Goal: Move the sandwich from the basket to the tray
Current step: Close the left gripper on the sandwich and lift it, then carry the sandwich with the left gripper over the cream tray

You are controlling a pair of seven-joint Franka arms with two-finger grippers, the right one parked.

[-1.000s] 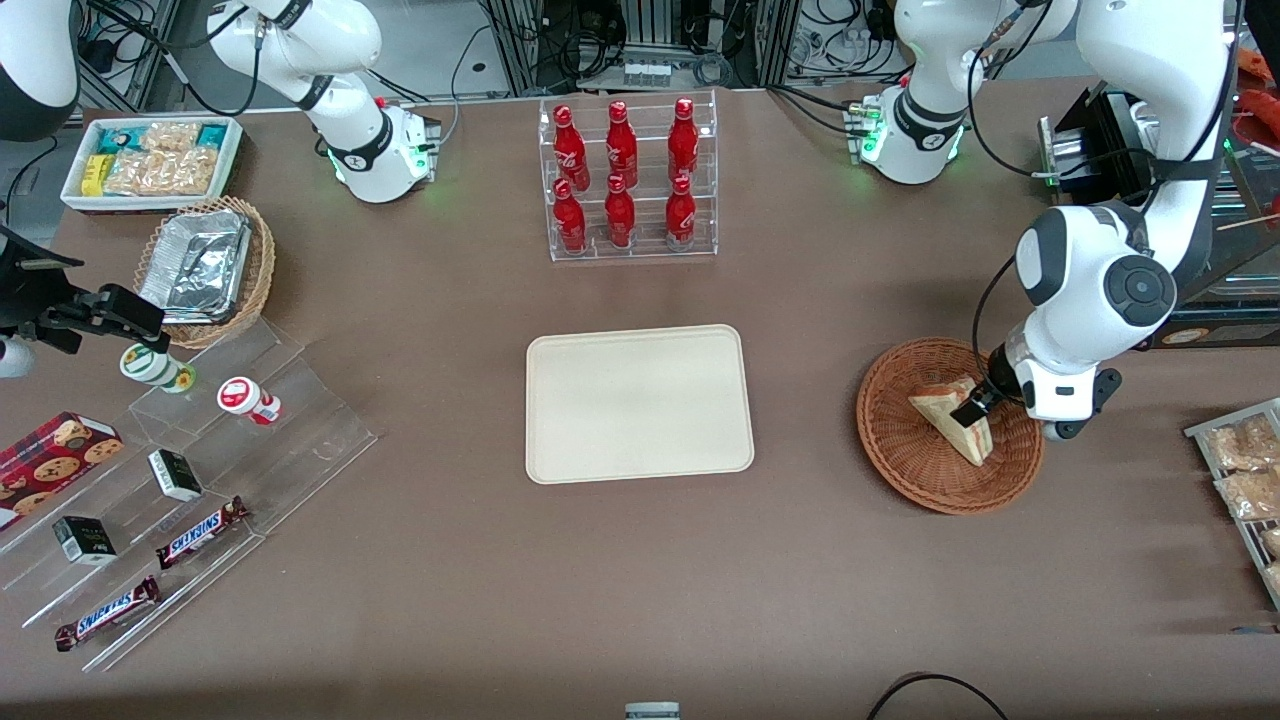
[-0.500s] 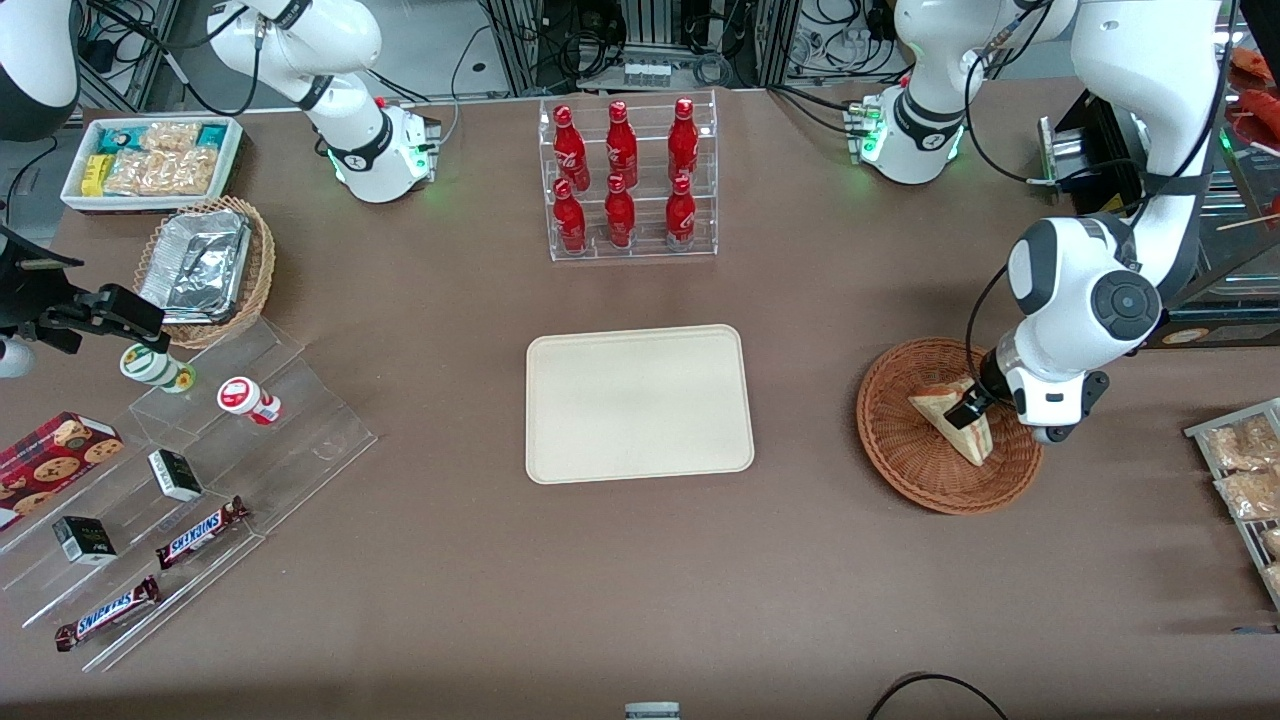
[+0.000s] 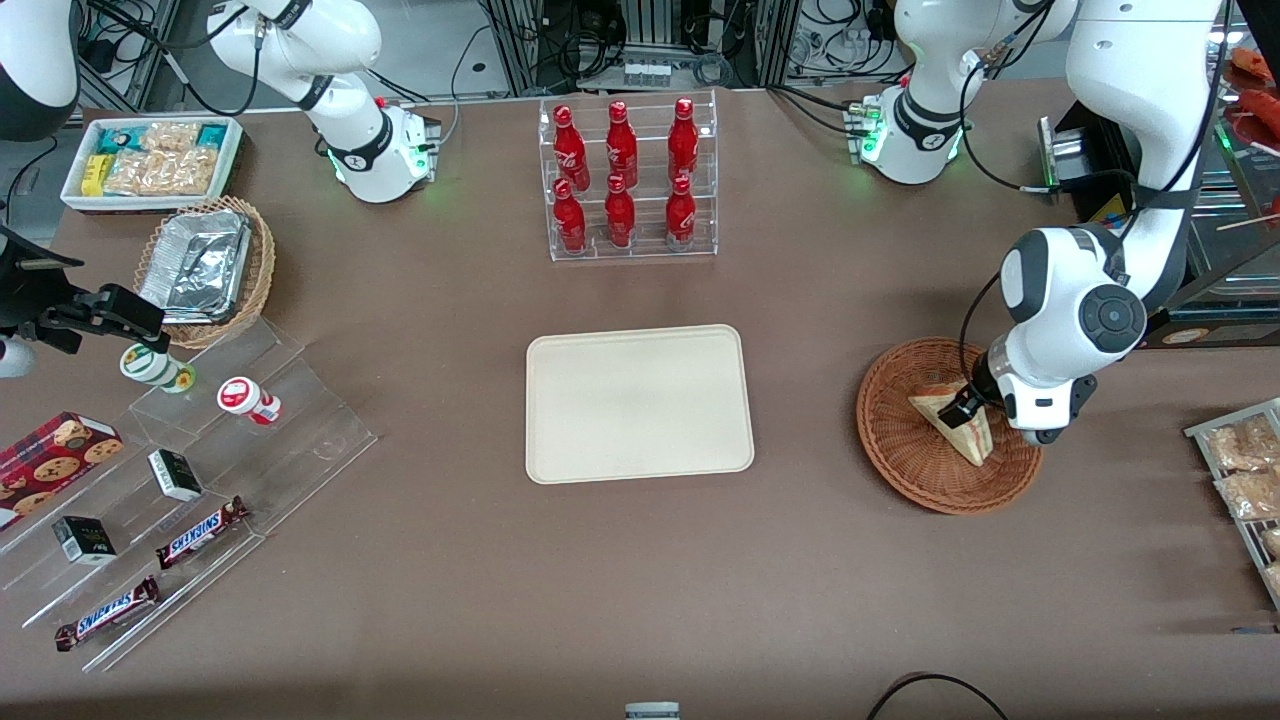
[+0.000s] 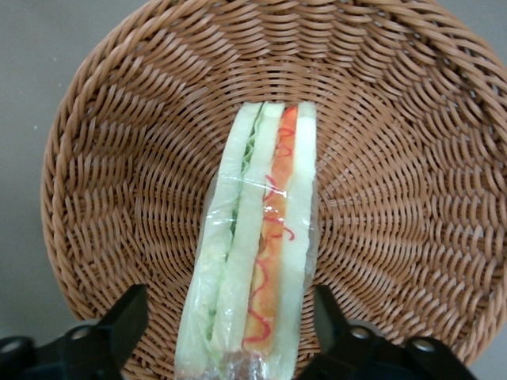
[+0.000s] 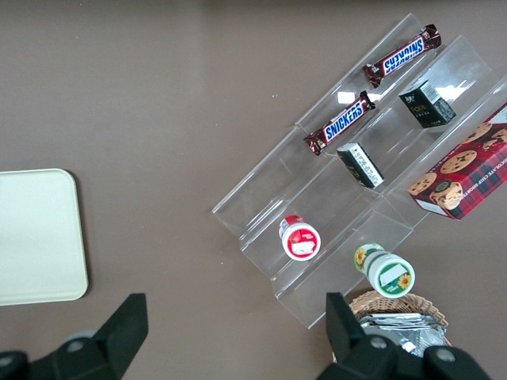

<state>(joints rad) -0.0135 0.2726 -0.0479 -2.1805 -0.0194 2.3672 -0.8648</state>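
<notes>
The sandwich point(image 3: 948, 420) point(image 4: 261, 253), a plastic-wrapped wedge with a red and pale filling stripe, lies in the round reddish-brown wicker basket point(image 3: 890, 445) point(image 4: 119, 158). My gripper point(image 3: 964, 407) point(image 4: 230, 305) is just above the basket, open, one dark finger point(image 4: 123, 324) on each side of the wedge's wide end, with a small gap showing at each side. The cream-beige tray point(image 3: 638, 403) lies bare mid-table, toward the parked arm's end from the basket.
A clear rack of red bottles point(image 3: 628, 180) stands farther from the front camera than the tray. Packets on a tray point(image 3: 1240, 480) sit at the working arm's table edge. Acrylic steps with snacks point(image 3: 200, 470), a tan basket of foil trays point(image 3: 205, 265) and a white snack box point(image 3: 150, 160) lie toward the parked arm's end.
My gripper and wrist have moved down slightly, settling over the sandwich. The sandwich and basket have not moved.
</notes>
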